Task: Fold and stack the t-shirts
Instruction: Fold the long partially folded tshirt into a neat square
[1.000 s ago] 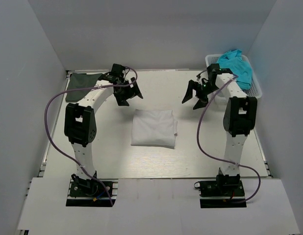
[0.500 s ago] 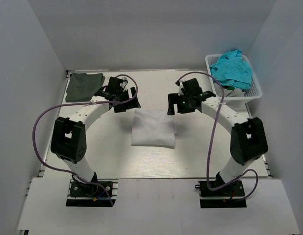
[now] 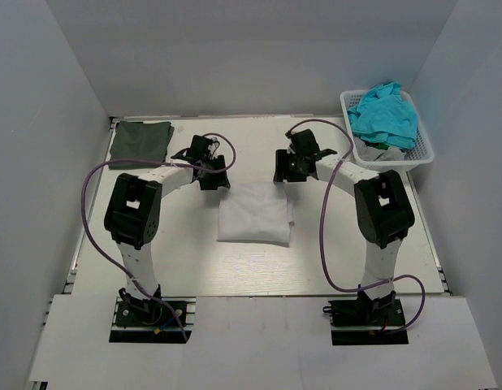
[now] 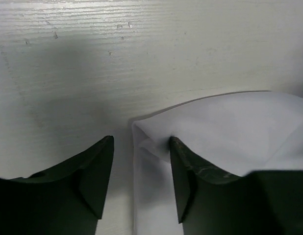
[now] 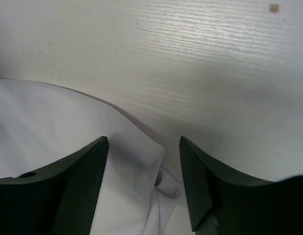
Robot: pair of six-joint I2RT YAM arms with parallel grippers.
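Left wrist view: the left gripper [image 4: 141,142] has its jaws apart, straddling one far corner of the folded white t-shirt [image 4: 230,122]. The right gripper [image 5: 144,142], jaws also parted, straddles the other far corner. The shirt lies in the middle of the table [image 3: 178,260], and the dark olive-green t-shirt [image 3: 140,143] lies well apart at the far left.

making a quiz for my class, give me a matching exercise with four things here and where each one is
Things:
1 white shirt
2 green shirt
3 basket
4 teal cloth

Places:
a far left corner
b piled in the basket
c centre, folded flat
d far right corner

Pairs: 1-c, 2-a, 3-d, 4-b
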